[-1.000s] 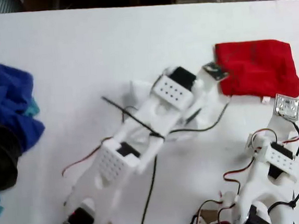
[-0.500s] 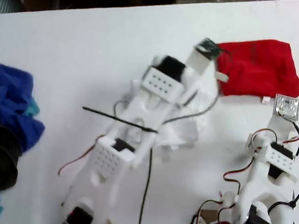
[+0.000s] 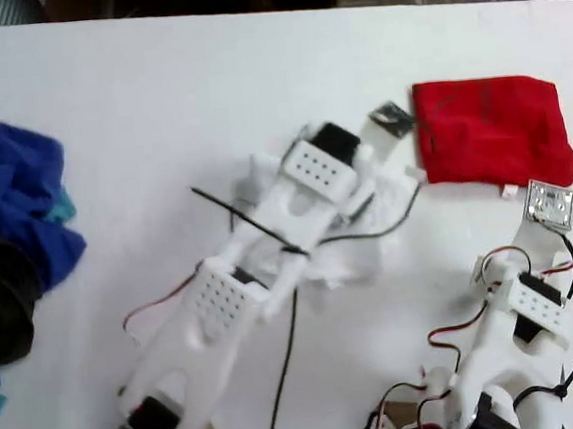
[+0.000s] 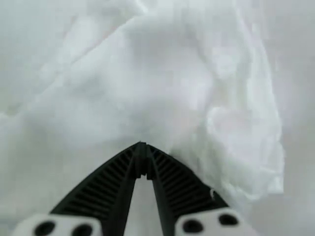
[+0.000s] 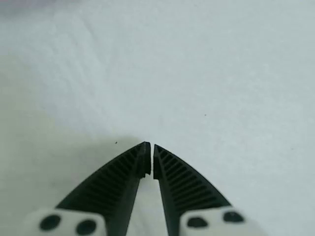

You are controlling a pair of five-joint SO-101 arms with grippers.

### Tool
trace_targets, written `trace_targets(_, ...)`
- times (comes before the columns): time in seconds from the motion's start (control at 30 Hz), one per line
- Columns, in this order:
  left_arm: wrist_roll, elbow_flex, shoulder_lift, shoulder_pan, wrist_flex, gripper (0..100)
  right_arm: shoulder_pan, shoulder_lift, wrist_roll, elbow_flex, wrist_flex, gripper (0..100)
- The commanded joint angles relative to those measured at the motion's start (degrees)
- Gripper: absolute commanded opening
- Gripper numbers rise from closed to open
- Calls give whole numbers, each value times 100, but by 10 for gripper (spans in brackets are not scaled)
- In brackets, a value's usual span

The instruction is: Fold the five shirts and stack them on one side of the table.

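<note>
One red shirt [image 3: 491,146] is folded, white shirt [image 4: 147,88] is a messy lump under the closed left gripper [image 4: 141,150], right gripper [image 5: 150,150] closed & empty, abt 3 more wait in a pile [image 3: 14,198]

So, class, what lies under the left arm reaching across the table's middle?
A crumpled white shirt on the table. The left arm covers its middle, so its full shape is hidden.
</note>
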Motion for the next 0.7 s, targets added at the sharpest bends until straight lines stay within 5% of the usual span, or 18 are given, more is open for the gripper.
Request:
trace_targets(0.0, 26, -136, -651, 378, 343, 27, -4, -180, -35, -97, -101, 20)
trace_targets(0.43, -18, 980, -1829, 791, 396, 27, -4, -180, -35, -70, -101, 20)
trace_targets(0.67, -360, 2791, -2268, 809, 220, 27, -4, -180, -35, -70, -101, 20)
